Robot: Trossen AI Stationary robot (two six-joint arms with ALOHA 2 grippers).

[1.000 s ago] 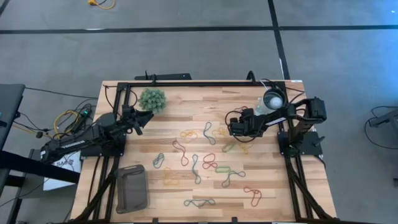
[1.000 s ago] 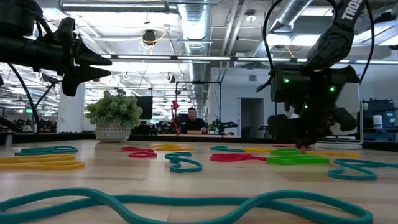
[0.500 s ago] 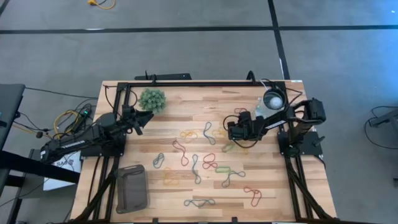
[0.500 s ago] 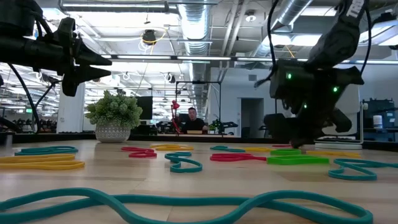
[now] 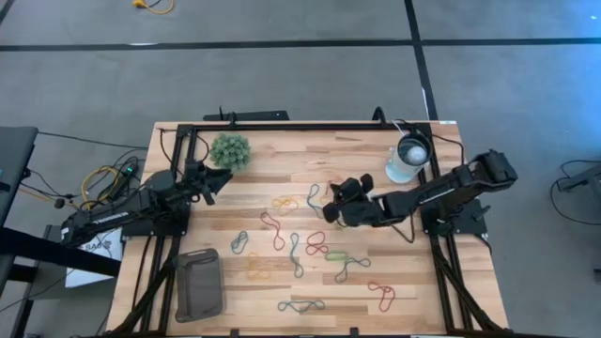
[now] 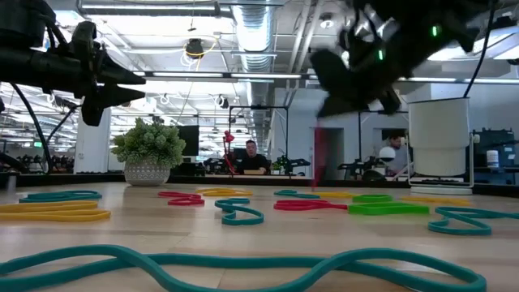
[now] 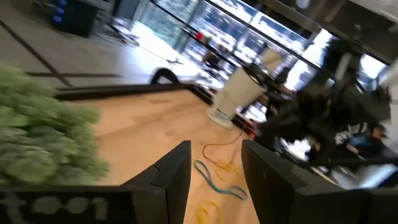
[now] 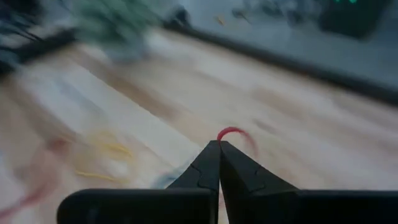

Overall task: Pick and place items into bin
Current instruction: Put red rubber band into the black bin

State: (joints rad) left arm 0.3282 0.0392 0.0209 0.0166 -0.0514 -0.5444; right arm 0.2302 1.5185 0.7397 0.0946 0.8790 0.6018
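Several rubber-band items in red, yellow, green and blue-grey lie flat across the middle of the wooden table. The dark grey bin sits near the front left corner. My right gripper hangs above the middle of the table, shut on a red band. In the low view the red band shows as a blurred streak under the gripper. My left gripper waits open and level at the far left, beside the plant ball, with nothing between its fingers. My right gripper pinches the red band between its two fingertips. A short arc of the band loops out just past the tips. The fingers slant down, coming from the table's right. The band hangs below them, clear of the table.
A fuzzy green plant ball stands at the far left and a white round lamp-like object at the far right. A black frame runs along the far edge and down both sides. People sit in the room behind.
My right gripper has risen from the table and swung toward the table's left, tipping from pointing down toward level. A red band has come up with it and now hangs clear of the table. The other bands lie where they were.
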